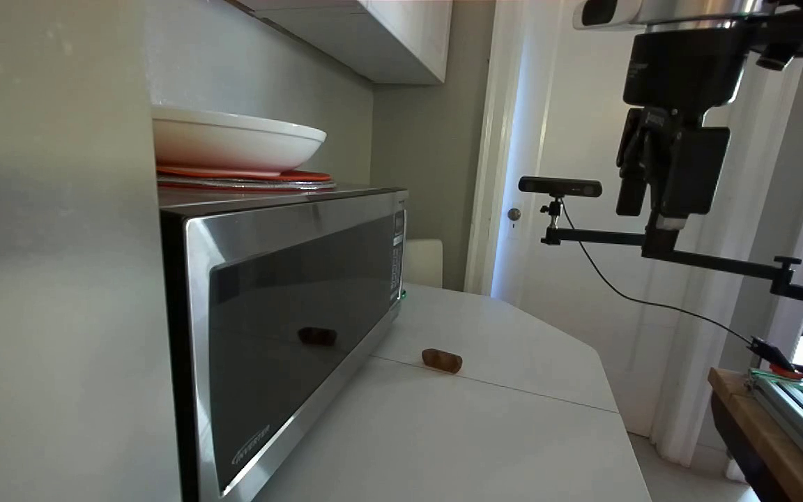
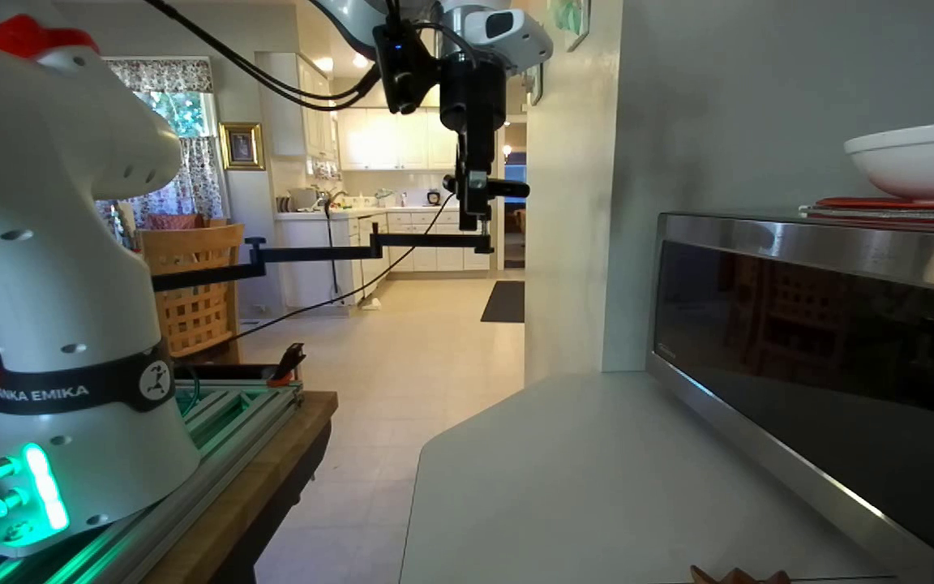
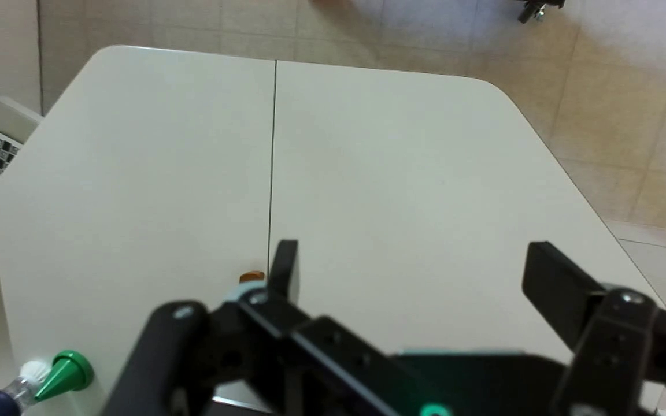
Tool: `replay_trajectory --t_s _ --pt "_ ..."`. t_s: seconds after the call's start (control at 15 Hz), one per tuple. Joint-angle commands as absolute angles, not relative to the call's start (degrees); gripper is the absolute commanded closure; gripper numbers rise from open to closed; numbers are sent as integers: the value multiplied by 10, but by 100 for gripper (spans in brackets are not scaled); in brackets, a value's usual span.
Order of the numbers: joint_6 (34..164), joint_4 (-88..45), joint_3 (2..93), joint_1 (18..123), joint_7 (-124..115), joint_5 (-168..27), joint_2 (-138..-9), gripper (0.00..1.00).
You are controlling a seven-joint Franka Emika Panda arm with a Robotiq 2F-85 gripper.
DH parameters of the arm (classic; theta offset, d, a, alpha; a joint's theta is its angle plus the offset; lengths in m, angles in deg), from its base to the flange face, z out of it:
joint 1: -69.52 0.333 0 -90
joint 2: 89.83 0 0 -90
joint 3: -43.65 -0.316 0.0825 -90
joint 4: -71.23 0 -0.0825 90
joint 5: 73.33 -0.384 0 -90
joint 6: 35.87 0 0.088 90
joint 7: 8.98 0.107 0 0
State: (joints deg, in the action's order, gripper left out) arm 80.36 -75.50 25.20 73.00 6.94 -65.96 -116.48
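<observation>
My gripper (image 3: 411,254) stands wide open in the wrist view, with only the white tabletop (image 3: 379,144) showing between its fingers. Pointing down, the gripper (image 1: 656,199) hangs well above table height in both exterior views and touches nothing. A small brown object (image 1: 442,360) lies on the table by the seam, in front of the microwave (image 1: 283,348). In the wrist view the left finger partly hides that brown object (image 3: 252,276). Only the pointed top of a brown thing (image 2: 739,577) shows at the bottom edge of an exterior view.
A white bowl (image 1: 234,139) sits on red and silver flat items atop the microwave. A green cone (image 3: 67,374) and a dark-capped clear bottle (image 3: 12,396) stand near a table corner. A camera (image 1: 560,186) on a black bar (image 1: 715,261) is near the gripper.
</observation>
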Motion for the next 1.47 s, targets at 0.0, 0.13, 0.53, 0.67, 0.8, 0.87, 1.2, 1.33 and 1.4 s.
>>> replay_trajectory --t_s 0.0,0.13,0.53,0.67,0.8,0.87,1.2,1.33,1.4 --pt "802 -754 267 746 76 -652 -1162 0" --pt "802 -754 267 746 76 -652 -1162 0" --pt "826 -762 299 715 83 -649 -1147 0" --pt "844 -761 320 702 76 -648 -1124 0" --pt "819 -747 275 740 82 -651 -1135 0" --pt "807 -746 257 751 91 -650 -1148 0" --pt "800 -752 264 742 87 -649 -1160 0" --pt "800 -752 263 742 87 -649 -1160 0" --pt "800 -752 263 742 87 -649 -1160 0"
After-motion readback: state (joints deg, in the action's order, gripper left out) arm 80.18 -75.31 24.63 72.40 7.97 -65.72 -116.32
